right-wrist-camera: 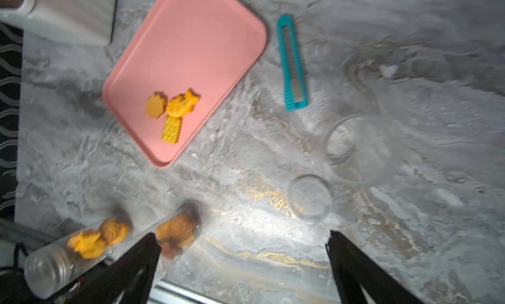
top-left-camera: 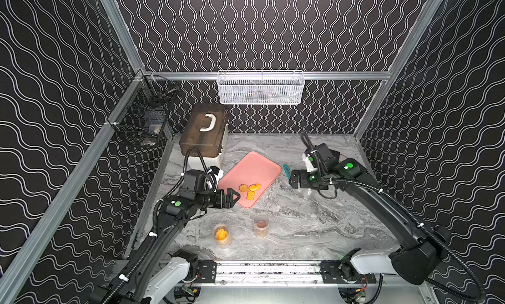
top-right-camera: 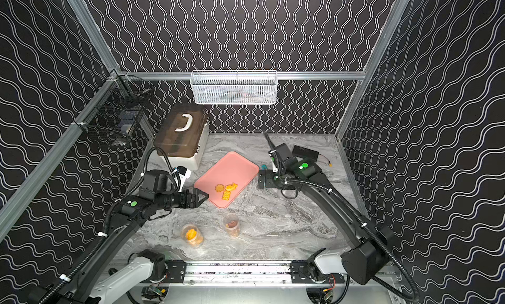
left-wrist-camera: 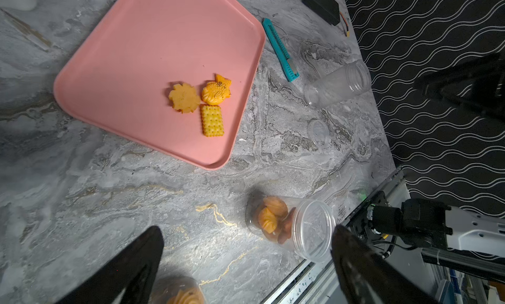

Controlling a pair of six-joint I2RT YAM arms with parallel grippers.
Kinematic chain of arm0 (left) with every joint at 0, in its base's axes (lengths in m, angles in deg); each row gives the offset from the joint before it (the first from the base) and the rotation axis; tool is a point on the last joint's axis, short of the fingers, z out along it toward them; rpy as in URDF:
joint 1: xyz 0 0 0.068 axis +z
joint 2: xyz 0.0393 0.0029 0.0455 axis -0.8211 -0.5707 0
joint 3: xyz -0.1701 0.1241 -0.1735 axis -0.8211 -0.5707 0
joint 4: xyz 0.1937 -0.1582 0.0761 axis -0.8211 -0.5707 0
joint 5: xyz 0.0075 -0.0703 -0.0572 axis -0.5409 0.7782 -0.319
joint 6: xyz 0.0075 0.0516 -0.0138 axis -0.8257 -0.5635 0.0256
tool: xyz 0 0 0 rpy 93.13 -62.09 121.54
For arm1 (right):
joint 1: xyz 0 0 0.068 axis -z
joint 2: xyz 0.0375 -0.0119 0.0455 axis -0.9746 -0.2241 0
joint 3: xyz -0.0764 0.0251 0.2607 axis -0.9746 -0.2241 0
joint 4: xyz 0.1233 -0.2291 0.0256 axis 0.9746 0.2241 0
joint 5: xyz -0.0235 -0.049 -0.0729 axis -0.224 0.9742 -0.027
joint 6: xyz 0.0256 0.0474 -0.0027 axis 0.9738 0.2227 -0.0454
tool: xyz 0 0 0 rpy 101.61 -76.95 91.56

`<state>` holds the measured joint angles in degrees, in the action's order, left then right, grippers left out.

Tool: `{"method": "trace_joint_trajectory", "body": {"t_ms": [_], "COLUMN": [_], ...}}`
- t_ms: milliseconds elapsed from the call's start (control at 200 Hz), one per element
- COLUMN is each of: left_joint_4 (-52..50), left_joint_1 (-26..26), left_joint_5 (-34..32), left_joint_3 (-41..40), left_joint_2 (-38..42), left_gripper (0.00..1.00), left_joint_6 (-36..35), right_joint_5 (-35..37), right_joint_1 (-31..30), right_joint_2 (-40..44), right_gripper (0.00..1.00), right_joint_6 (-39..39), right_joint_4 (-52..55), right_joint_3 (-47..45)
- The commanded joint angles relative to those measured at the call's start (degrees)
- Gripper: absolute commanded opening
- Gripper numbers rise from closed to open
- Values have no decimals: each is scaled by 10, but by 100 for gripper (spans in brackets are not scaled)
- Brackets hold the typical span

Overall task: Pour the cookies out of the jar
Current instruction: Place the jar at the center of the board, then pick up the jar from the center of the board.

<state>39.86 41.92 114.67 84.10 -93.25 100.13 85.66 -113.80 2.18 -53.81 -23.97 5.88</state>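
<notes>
Marble table [top-left-camera: 300,229]: empty jar [left-wrist-camera: 338,82] lies near tray [left-wrist-camera: 136,56]. Left gripper [top-left-camera: 232,196], right gripper [right-wrist-camera: 242,235] wide, unloaded. Next step: grip full jar [top-left-camera: 222,235].

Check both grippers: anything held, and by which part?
Nothing held. The left gripper and the right gripper stand open and empty; the empty jar lies apart.
</notes>
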Motion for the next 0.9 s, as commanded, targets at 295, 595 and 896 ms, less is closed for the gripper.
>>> {"method": "trace_joint_trajectory", "body": {"t_ms": [295, 595, 896], "left_joint_4": [-18, -18, -17], "left_joint_1": [-15, -15, -15], "left_joint_5": [-119, -120, -117], "left_joint_3": [7, 7, 7], "left_joint_2": [55, 59, 61], "left_gripper": [99, 99, 99], "left_joint_6": [3, 3, 2], "right_joint_5": [18, 41, 65], "right_joint_1": [-224, -286, -305], "right_joint_2": [-69, -139, -203], "right_gripper": [95, 96, 95], "right_joint_6": [94, 103, 102], "right_joint_4": [35, 28, 29], "right_joint_3": [20, 49, 68]}}
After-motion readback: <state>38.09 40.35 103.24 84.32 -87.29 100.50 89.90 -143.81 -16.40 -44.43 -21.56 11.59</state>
